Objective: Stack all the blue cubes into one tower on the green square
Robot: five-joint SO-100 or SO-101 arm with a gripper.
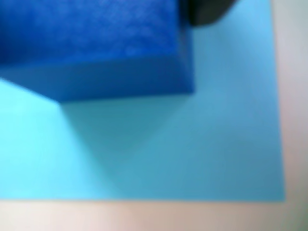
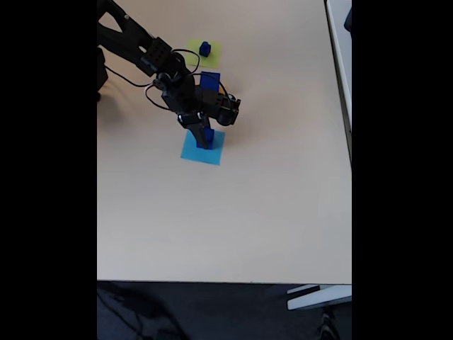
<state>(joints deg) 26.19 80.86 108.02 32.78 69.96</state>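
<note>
A: Where are the cubes?
B: A small cube (image 2: 205, 48) sits on the green square (image 2: 214, 51). A big cube (image 1: 96, 43) is over the light-blue square (image 1: 202, 144), its shadow on the paper.
A: And the claw?
B: The gripper (image 2: 202, 139) is down on that cube; I cannot tell if it clamps it.
A: Around them?
B: The tan table (image 2: 269, 212).

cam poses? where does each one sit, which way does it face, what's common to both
Wrist view: rides on the arm, looks down close at a blue cube over the light-blue square; a dark bit of the gripper at the top edge.
Fixed view: high above the table, looking down; black arm, gripper.
Shared: cube, light-blue square.
</note>
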